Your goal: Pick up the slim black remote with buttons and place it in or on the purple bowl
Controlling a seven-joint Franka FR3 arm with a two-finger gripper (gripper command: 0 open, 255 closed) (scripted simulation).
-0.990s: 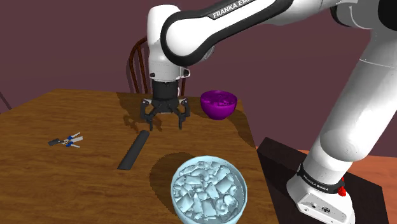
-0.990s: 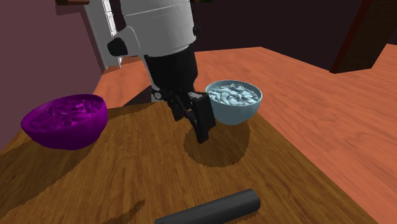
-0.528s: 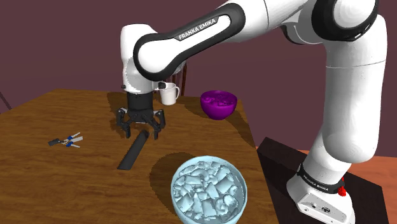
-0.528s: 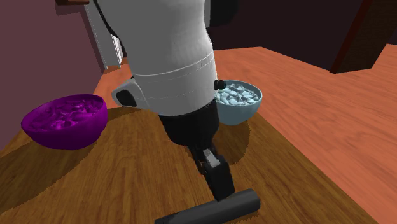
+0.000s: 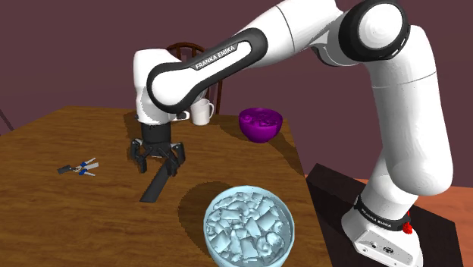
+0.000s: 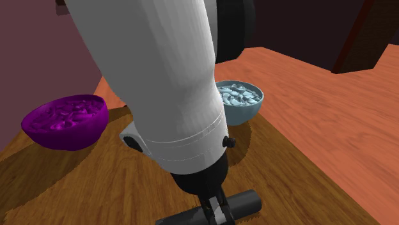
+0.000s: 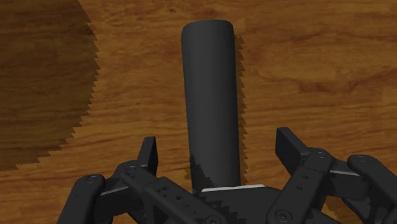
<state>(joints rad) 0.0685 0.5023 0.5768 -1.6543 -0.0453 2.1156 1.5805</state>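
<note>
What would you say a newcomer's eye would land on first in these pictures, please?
Probably the big white arm arching over the wooden table, its black gripper open astride the slim black remote. Next, the vivid purple bowl near the table's far edge and the pale blue bowl at its near edge in the shoulder view.

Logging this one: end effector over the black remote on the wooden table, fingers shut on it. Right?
Not quite. The end effector is over the remote on the table, but the wrist view shows its fingers open, either side of it, not touching.
</note>
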